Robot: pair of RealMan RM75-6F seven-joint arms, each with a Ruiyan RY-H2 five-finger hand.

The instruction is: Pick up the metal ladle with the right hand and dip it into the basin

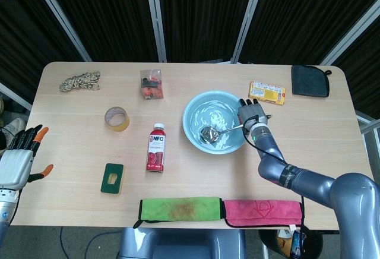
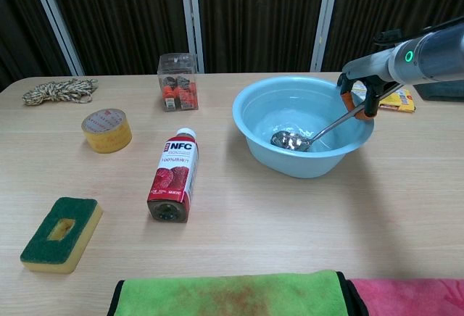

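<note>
The light blue basin (image 1: 196,109) (image 2: 257,132) stands right of the table's centre with water in it. My right hand (image 1: 251,114) (image 2: 360,91) is at the basin's right rim and grips the handle of the metal ladle (image 1: 209,132) (image 2: 290,140). The ladle slants down to the left, its bowl lying in the water at the basin's bottom. My left hand (image 1: 19,157) hangs open off the table's left front corner, fingers spread, holding nothing; the chest view does not show it.
A red NFC bottle (image 1: 156,147) lies left of the basin, with a tape roll (image 1: 117,118) and a sponge (image 1: 112,177) further left and a clear box (image 1: 151,84) behind it. A yellow packet (image 1: 267,91) and black cloth (image 1: 310,81) lie behind the right hand. Green (image 1: 180,208) and pink (image 1: 262,212) towels line the front edge.
</note>
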